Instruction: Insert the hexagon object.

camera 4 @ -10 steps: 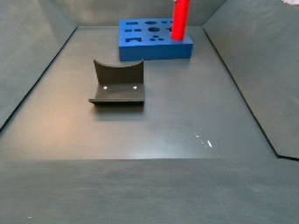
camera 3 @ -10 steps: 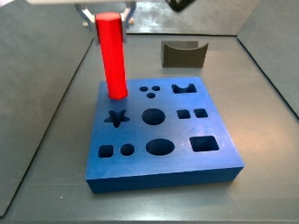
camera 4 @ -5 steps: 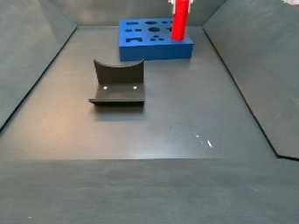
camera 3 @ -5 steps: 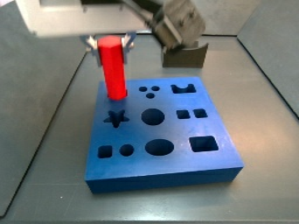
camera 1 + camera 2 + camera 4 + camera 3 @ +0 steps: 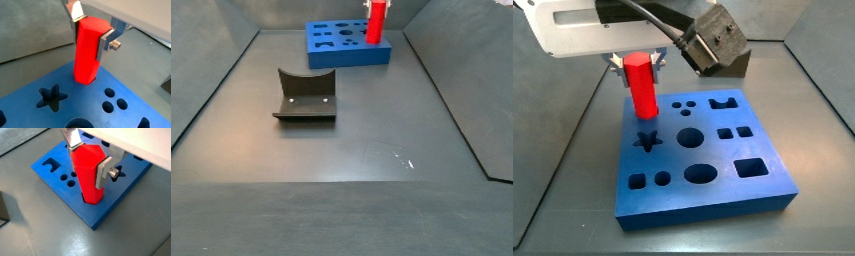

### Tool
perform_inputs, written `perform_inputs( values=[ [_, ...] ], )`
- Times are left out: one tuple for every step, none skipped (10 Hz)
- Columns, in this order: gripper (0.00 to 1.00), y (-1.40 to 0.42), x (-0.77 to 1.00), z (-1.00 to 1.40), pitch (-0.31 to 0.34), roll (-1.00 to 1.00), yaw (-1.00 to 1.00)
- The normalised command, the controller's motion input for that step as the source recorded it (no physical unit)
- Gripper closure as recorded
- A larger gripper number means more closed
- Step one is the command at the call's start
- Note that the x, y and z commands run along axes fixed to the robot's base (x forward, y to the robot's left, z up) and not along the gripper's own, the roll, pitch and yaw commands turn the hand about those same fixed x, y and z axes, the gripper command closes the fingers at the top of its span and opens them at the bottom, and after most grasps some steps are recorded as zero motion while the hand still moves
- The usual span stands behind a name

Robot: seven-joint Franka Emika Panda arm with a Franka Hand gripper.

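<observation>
Pincer (image 5: 92, 31) clamped on the hexagon object (image 5: 89, 52); rod sits lower than a second ago — its foot entering the blue block (image 5: 700, 160) below; insertion under way.

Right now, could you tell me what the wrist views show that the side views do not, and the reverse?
The wrist views show the grasp closer up: the gripper has its silver fingers clamped on the upper part of the hexagon object, and the rod's lower end meets the blue block at a hole near its edge. Only a side view shows the whole dark fixture standing on the floor, well apart from the block, and the block's whole hole pattern. Both show the red rod upright in the block, with the star-shaped hole empty beside it.
</observation>
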Motion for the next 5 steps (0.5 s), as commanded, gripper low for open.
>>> perform_inputs(
  values=[
    [1.0, 0.02, -0.01, -0.19, -0.259, -0.41, 0.0],
    [1.0, 0.04, 0.0, -0.23, -0.219, -0.42, 0.0],
    [1.0, 0.0, 0.0, -0.46, -0.166, -0.31, -0.03],
    [1.0, 0.11, 0.03, -0.33, -0.094, -0.27, -0.03],
    [1.0, 0.0, 0.0, 0.0, 0.0, 0.0, 0.0]
  ],
)
